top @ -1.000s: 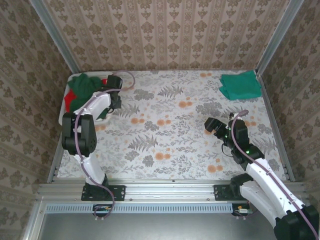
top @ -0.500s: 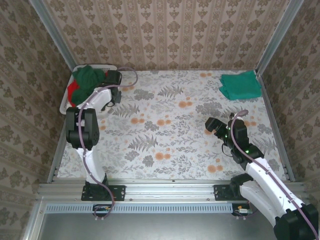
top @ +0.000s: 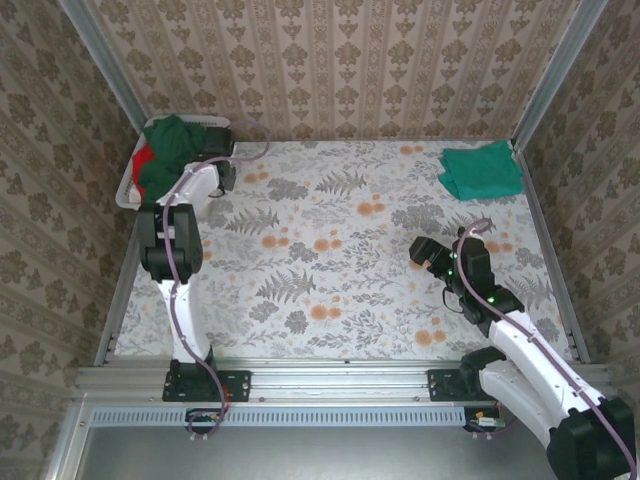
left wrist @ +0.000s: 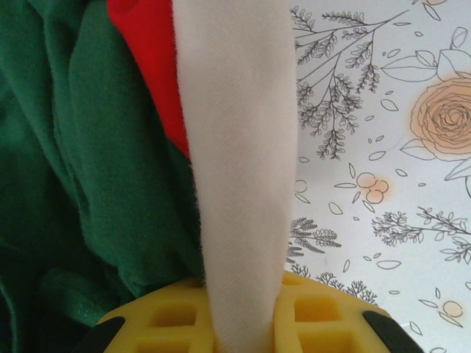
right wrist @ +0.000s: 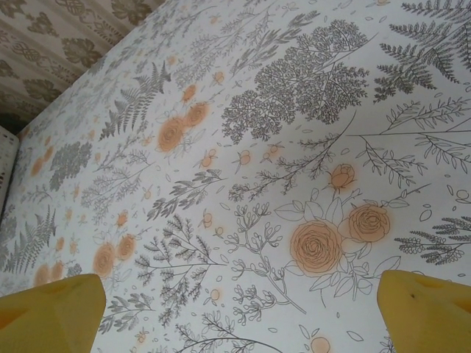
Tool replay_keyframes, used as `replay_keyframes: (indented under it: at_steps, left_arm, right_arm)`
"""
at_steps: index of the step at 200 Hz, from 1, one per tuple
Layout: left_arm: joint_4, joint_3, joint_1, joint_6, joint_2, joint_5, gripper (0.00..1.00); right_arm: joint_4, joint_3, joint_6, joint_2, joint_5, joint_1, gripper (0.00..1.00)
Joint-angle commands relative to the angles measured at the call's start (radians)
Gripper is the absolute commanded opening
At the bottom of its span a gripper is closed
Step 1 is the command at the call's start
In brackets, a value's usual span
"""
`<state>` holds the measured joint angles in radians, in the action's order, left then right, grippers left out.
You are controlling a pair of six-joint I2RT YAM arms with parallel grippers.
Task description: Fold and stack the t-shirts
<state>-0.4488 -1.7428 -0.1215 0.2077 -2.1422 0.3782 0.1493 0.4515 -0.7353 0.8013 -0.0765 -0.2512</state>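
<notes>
White basket [top: 126,196] dragged back, left claw [top: 220,150] clamping it

Nothing readable is showing: no words, labels, brands or numbers. The desk [top: 350,250] and walls [top: 330,60] are carrying only floral patterns.

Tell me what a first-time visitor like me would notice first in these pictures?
The busy floral tabletop and patterned walls grab the eye first. In the far left corner, a white basket heaped with a dark green t-shirt and a red t-shirt has the left gripper clamped on its rim. A teal t-shirt lies folded in the far right corner, while the right gripper hovers open above the tabletop.
</notes>
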Motion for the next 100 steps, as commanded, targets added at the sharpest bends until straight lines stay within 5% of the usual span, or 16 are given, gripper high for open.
replay_keyframes:
  at_steps: [1,18,30,56,100]
  left_arm:
    - [-0.065,-0.015,0.017,-0.01,-0.061,-0.01,0.0]
    - [-0.073,-0.018,0.017,-0.017,-0.051,-0.012,0.04]
    - [-0.086,-0.019,0.014,-0.03,-0.028,-0.029,0.19]
    - [-0.109,-0.011,-0.007,-0.045,0.059,-0.05,0.68]
    - [-0.15,-0.009,-0.032,-0.078,0.236,-0.024,0.93]
  right_arm:
    - [-0.045,0.015,0.024,0.033,-0.028,0.006,0.97]
    - [-0.059,0.019,0.03,0.062,-0.025,0.005,0.97]
    - [-0.067,0.021,0.033,0.078,-0.025,0.005,0.97]
    - [-0.074,0.021,0.039,0.091,-0.026,0.004,0.97]
    - [-0.049,0.019,0.062,0.063,-0.043,0.004,0.97]
